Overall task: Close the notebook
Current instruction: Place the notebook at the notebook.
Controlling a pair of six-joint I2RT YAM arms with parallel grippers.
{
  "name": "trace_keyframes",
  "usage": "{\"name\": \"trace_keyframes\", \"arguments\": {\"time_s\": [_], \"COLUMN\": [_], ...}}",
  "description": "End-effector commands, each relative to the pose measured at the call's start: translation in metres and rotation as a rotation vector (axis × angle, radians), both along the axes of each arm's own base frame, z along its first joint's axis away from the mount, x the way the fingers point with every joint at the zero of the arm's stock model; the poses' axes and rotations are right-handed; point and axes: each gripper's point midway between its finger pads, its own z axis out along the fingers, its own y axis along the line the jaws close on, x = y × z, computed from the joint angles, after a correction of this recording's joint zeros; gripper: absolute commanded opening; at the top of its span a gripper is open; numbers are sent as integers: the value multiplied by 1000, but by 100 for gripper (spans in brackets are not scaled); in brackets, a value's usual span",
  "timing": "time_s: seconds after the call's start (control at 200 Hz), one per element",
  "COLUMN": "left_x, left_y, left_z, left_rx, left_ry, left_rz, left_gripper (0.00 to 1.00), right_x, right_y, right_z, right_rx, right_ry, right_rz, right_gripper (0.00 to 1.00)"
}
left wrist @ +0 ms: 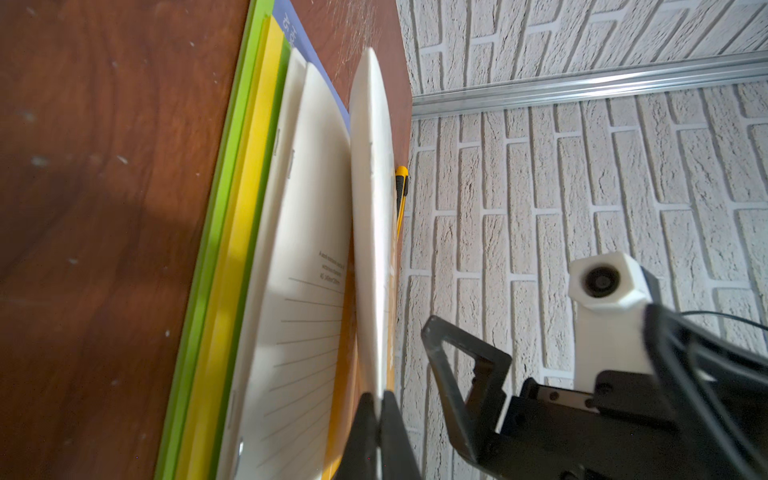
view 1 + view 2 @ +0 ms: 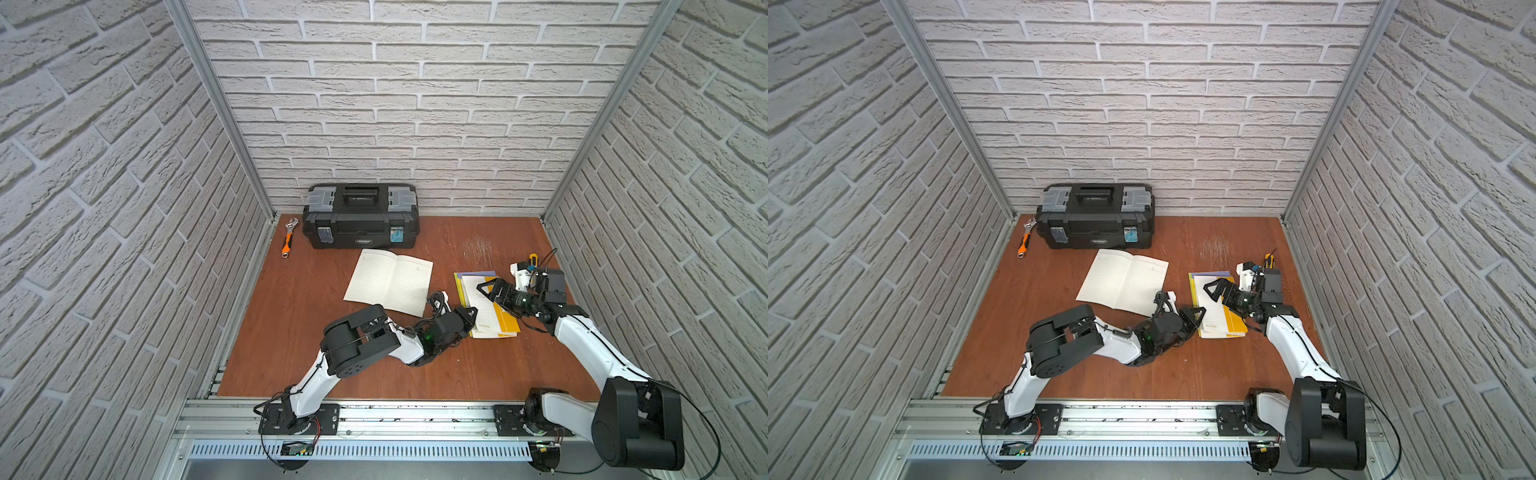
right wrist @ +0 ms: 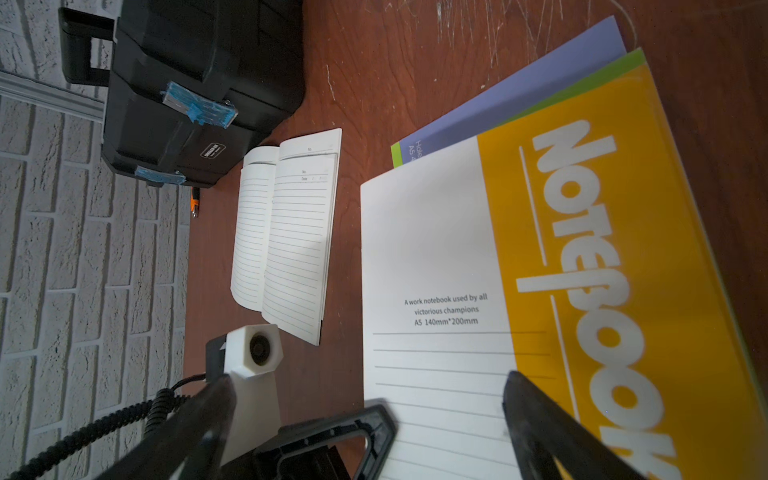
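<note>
**A:** The left hand point(image 1: 377, 415) is pinching shut on the edge of a white leaf of the yellow notebook point(image 3: 673, 270). That notebook is sitting atop a stack point(image 1: 195, 291) of others, out to the right-arm side of the toolbox point(image 2: 360, 224) and nearer the robot.

**B:** Gripping the edge is making sense: a thin leaf is only getting steered from its rim. In the left wrist view it's standing clear of the sheet beneath. Cover or page, though, that view isn't telling.

**A:** The right hand point(image 3: 365, 395) is hovering wide open above that same notebook, gripping nothing. Probably it's waiting to press things flat.

**B:** Meanwhile a lined notebook point(image 2: 388, 280) is lying spread open on the tabletop point(image 2: 270, 332), just in front of the toolbox, with neither hand touching it. If that's the one meant, the closing isn't started there.
</note>
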Motion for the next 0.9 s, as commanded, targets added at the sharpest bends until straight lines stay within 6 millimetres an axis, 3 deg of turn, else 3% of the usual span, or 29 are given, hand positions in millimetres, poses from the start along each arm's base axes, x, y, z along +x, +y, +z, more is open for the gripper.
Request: {"name": "trace_keyframes", "arguments": {"time_s": [0.0,0.255,0.55,0.65,0.895], "left_x": [3,3,6,6,6], "left_y": [-4,-6,1,4,19], "left_z": [3,-4,-10,-9,3], "left_rx": [-25,14,73,109,254], "left_ry": [-15,-15,-25,-39,-92], "left_rz": [-5,-16,-12,-16,-38], "left_gripper": [0,0,0,10,20], "right_x": [7,8,8,9,9], "right_y": [-2,-2,-3,-3,-3], "right_z": [-8,-39,-56,-57,-60], "right_rx": [-19,-13,-10,-14,-12], "right_ry": [-37,24,56,59,64], "right_rz": [7,12,11,11,15], "right_gripper": [100,100,100,100,100]}}
